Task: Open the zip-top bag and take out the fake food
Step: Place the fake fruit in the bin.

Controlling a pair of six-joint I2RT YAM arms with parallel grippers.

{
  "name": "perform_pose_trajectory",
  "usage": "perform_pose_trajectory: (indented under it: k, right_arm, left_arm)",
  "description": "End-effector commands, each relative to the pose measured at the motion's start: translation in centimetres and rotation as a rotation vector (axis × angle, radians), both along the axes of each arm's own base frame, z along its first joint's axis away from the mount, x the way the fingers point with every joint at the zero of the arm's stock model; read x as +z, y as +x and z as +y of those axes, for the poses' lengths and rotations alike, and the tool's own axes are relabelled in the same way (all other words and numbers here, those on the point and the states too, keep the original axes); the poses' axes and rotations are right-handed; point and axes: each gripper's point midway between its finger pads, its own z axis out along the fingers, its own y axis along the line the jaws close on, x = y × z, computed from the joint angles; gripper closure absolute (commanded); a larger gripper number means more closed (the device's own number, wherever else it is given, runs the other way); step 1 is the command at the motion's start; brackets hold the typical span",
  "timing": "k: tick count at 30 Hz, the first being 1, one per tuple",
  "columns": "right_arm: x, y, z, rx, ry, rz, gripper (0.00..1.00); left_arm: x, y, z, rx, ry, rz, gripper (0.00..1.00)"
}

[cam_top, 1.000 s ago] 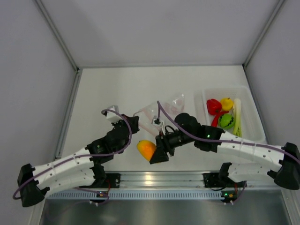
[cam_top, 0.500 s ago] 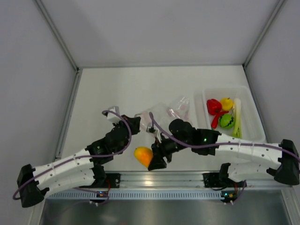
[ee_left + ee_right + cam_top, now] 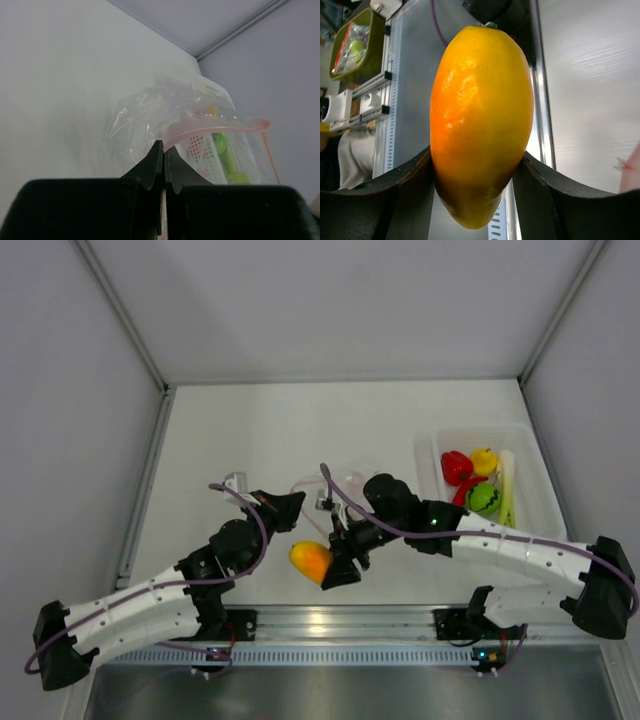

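Centrally, the left gripper (image 3: 163, 148) clamps shut on the pink zip edge of the zip-top bag (image 3: 145, 107); just beside the bag, the right gripper (image 3: 476, 200) grasps an orange-yellow fake fruit (image 3: 480, 115); other toy pieces (image 3: 470, 482) lie in the white tray (image 3: 428, 445) at right

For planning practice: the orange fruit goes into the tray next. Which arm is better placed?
Right: the right gripper holds the orange fruit, and the tray lies on its side; the left gripper pinches the bag.

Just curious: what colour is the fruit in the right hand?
The fruit is yellow shading into orange; right wrist view.
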Motion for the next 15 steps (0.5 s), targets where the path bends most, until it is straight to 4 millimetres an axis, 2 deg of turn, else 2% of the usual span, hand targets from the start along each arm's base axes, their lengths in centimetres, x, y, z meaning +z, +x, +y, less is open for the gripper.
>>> perform_pose_trajectory:
  k: [1,5,7,12,15]
  right_arm:
    - [2.8,-3.2,1.4,0.232,0.126,-0.049,1.00]
    - [3.6,-4.8,1.2,0.331,0.165,-0.061,1.00]
    - [4.8,-5.0,0.7,0.330,0.198,-0.085,1.00]
    - [8.5,-7.2,-1.0,0.447,0.337,-0.103,1.00]
    - [9.2,-5.6,-0.8,0.314,0.298,-0.158,1.00]
  left_arm:
    - [3.3,-0.3,-1.7,-0.069,-0.080,-0.068,1.00]
    - [3.5,-0.1,-1.8,-0.064,-0.057,-0.076,1.00]
    - [2.9,0.0,-1.5,-0.044,-0.048,-0.068,1.00]
    - [1.6,0.9,-0.8,0.024,-0.007,-0.052,1.00]
    - [0.8,1.3,-0.3,0.063,0.013,-0.035,1.00]
